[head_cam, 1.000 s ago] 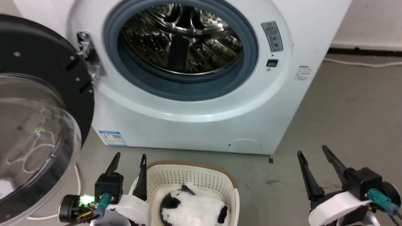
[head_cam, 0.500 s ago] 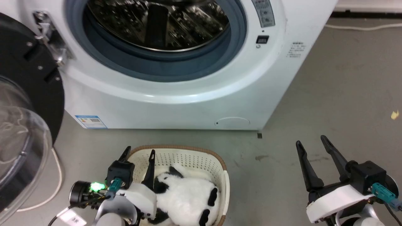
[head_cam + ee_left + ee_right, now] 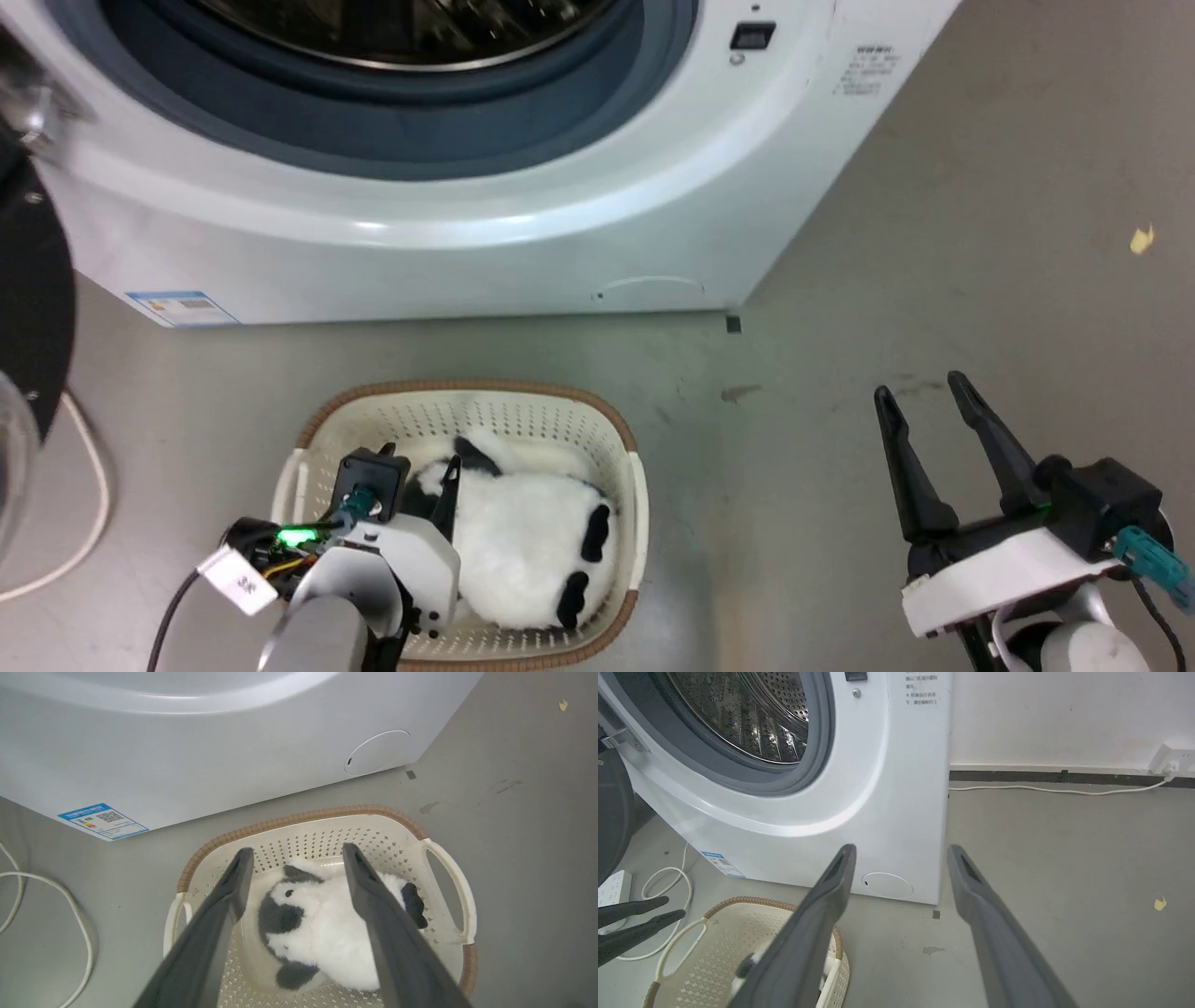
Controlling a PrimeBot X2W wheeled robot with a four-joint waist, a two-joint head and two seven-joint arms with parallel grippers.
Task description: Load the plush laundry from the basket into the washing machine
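Worrying about the grip first: our left gripper (image 3: pixel 297 850) hangs over the basket (image 3: pixel 485 385), fingers spread apart above the plush laundry (image 3: pixel 327 933), which lies on the basket's bottom. If we pinch only loose fur, it could slip out on the lift.

Agreed. One finger sits near the perforated wall, so we might also snag it and drag the basket. How do our arms stand?

Our left arm pitches down into the basket. Our right gripper (image 3: pixel 920 385) hovers well apart over the floor, fingers open, pointing towards the washing machine (image 3: pixel 467 243).
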